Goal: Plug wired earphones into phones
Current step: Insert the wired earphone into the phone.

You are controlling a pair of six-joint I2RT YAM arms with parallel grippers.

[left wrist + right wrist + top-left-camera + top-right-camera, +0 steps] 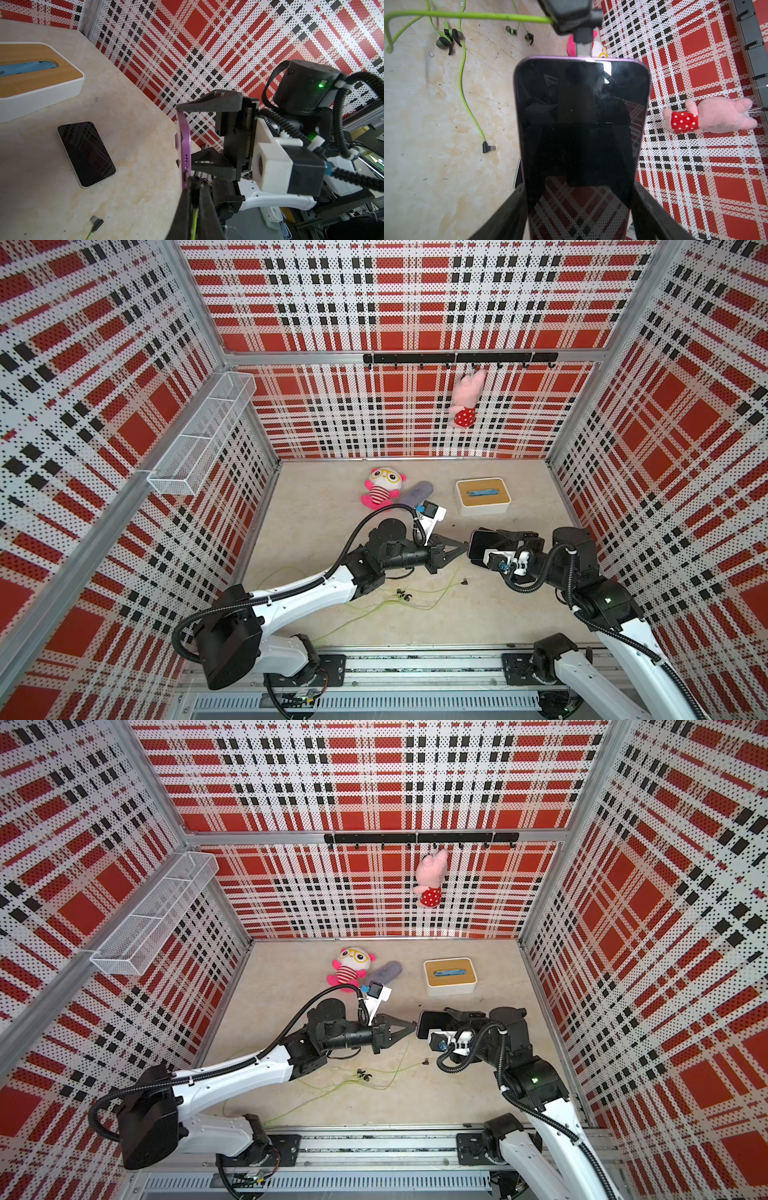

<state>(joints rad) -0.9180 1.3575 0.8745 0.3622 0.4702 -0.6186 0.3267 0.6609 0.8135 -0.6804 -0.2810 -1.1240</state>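
We see the right gripper point(185, 134) clamped across the long sides of a purple-edged phone point(581, 124), held clear of the table point(425, 176); its long axis points at the left gripper point(459, 546), which pinches a black plug point(583, 37) on its green cable point(467, 15); the plug's metal tip meets the phone's end edge; the second phone point(86, 153) lies flat on the table, screen up.

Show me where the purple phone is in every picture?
In a top view: purple phone held right of centre.
In a top view: also right of centre.
Left wrist: edge-on, mid-picture.
Right wrist: screen fills the middle.
Shared landmark: loose black plug lying on the table.
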